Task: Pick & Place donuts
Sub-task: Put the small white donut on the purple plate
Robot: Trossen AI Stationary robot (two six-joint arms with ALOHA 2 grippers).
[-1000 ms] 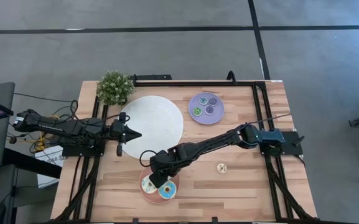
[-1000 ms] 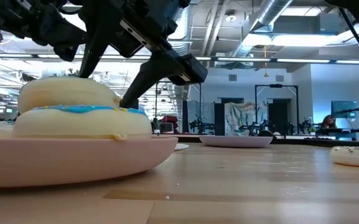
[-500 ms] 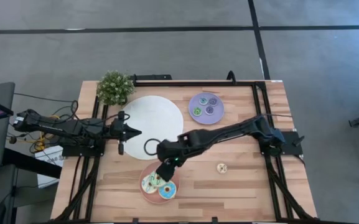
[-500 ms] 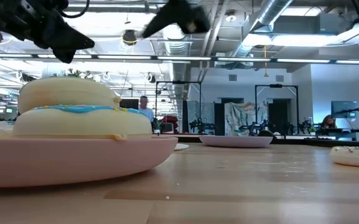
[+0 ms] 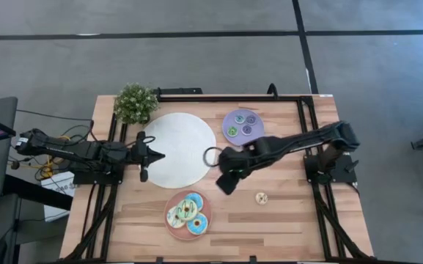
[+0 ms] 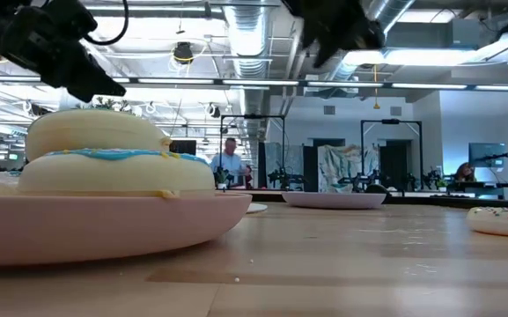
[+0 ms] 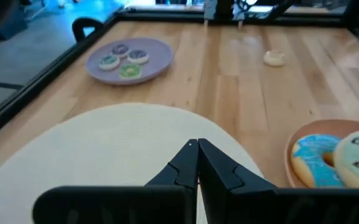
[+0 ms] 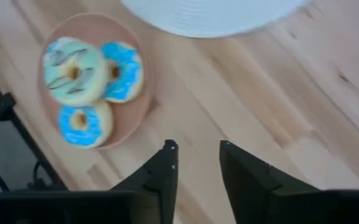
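The right tool (image 5: 224, 181) hung above bare worktop (image 5: 292, 220) with its two fingers (image 8: 164, 169) parted and nothing between them, released and empty. It was placed between the two groups of donuts, which suited a trip from one to the other. Just behind it, toward the near-left corner, the pink plate (image 5: 168, 224) carried four larger donuts pressed together: a pale green one (image 8: 72, 71) on top of a white one and two with blue icing (image 8: 124, 70) (image 8: 83, 123). They were touching because the plate was barely wider than the group. A short way off on its other side the sprinkled donut (image 5: 261, 197) lay alone on the wood, well apart from any plate, and I judged it the likely next pick since it was the only donut not yet plated.

Farther away, across the worktop, the lilac plate (image 5: 242, 126) held mini donuts (image 7: 121, 60), clustered near its middle. The big white plate (image 5: 178, 147) beside the tool was bare.

The left tool (image 7: 197, 163) waited well above the white plate's edge with its fingers clenched together on nothing, parked clear of the other arm's path. A potted plant (image 5: 135, 102) stood at the far corner, out of the way.
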